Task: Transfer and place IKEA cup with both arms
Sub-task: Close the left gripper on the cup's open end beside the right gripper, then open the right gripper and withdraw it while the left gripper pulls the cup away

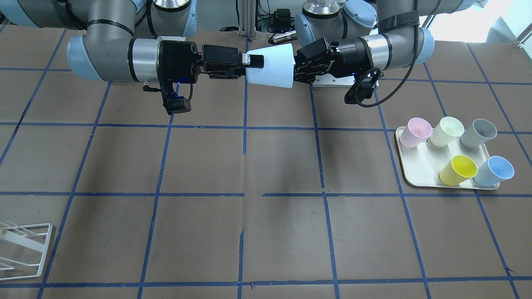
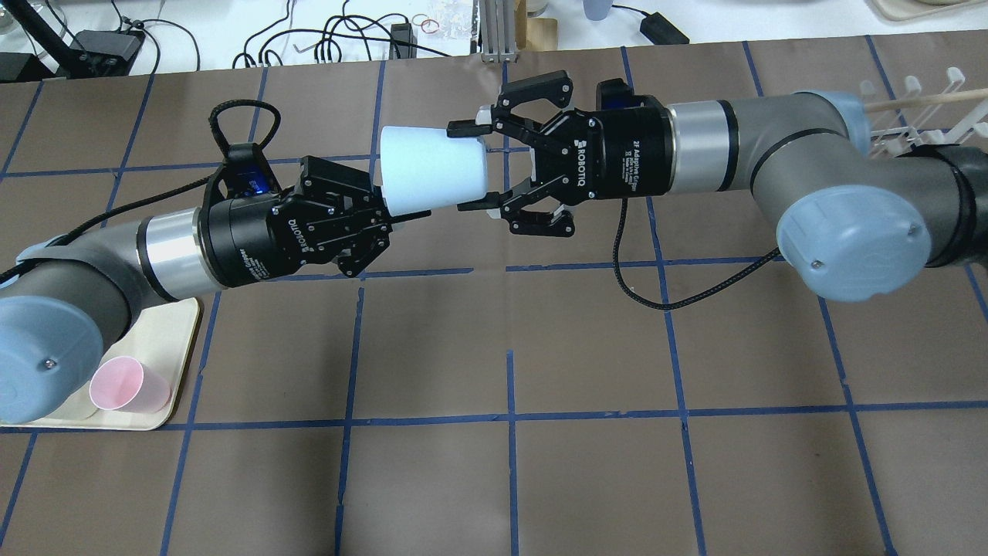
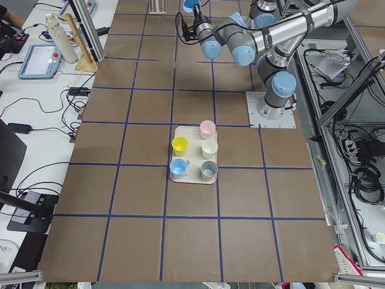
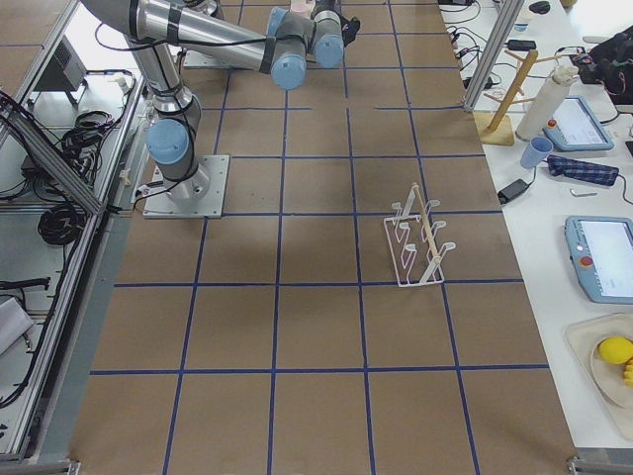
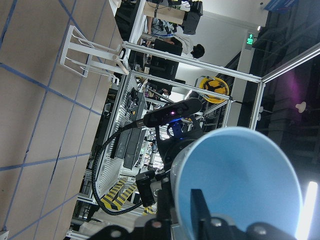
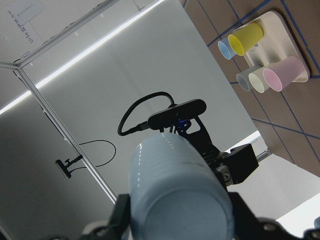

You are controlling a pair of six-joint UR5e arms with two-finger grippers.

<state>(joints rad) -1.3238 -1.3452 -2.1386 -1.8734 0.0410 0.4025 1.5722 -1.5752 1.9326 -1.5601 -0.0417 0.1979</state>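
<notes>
Currently cup (image 2: 432, 170) hangs sideways in mid-air between both arms, over the table. Left gripper (image 2: 392, 211) pinches its rim, one finger inside; right gripper (image 2: 468, 167) is clamped across its base.

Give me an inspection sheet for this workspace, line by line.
Surface: brown table, blue tape grid.
Job's things: IKEA cup held sideways in the air between both hands.
Clutter: tray with five cups; white rack.
Hands: left hand shut on the cup's rim; right hand straddles its base, grip unclear.
Cables: black cable droops under the right arm.
Surroundings: side bench with tablet and wires.
</notes>
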